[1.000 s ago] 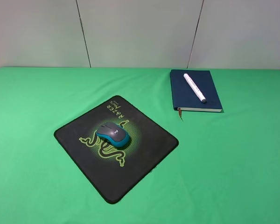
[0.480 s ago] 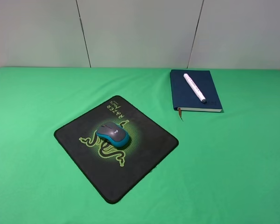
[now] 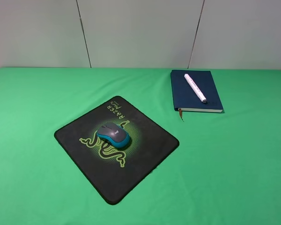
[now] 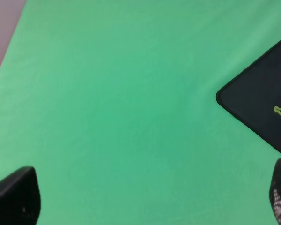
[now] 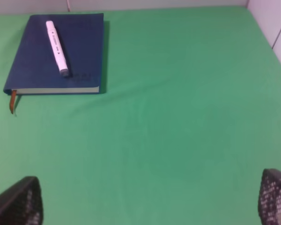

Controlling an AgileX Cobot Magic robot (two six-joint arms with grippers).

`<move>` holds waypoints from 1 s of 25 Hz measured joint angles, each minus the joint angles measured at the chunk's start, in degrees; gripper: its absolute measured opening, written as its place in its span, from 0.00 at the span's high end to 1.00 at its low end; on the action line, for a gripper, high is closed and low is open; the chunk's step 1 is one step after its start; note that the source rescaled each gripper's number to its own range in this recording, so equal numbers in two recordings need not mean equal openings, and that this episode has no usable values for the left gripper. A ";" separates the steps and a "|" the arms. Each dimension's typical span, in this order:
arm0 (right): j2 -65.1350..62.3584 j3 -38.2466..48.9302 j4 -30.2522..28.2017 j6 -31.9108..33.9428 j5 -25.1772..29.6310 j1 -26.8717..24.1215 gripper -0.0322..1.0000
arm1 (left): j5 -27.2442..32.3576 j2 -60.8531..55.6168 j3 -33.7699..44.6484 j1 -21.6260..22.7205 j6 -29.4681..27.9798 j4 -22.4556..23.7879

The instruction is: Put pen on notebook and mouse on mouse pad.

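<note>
**Nothing moved since earlier frames**

Pen (image 3: 195,87) lies diagonally on notebook (image 3: 195,91); mouse (image 3: 114,134) sits on mouse pad (image 3: 116,147). Both claws hang over the green counter (image 3: 234,159), fingers (image 5: 18,202) spread wide, empty: left claw (image 4: 150,201), right claw (image 5: 150,201).

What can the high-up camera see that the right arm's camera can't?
Only the high camera shows the mouse sitting on the mouse pad. Only the right wrist camera shows the right gripper, its fingers wide apart over bare green cloth. Both show the pen lying on the notebook.
</note>
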 joint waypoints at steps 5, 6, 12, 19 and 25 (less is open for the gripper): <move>-0.05 0.67 0.00 0.00 -0.94 0.00 0.00 | 0.00 0.00 0.00 0.00 0.00 0.00; -0.05 0.67 0.06 0.00 -1.04 0.00 0.00 | 0.00 0.00 0.00 0.00 0.00 0.00; -0.05 0.67 0.12 0.00 -1.36 0.00 0.00 | 0.00 0.00 0.00 0.00 0.00 0.00; -0.05 0.67 0.12 0.00 -1.36 0.00 0.00 | 0.00 0.00 0.00 0.00 0.00 0.00; -0.05 0.67 0.12 0.00 -1.50 0.00 0.00 | 0.00 0.00 0.00 0.00 0.00 0.00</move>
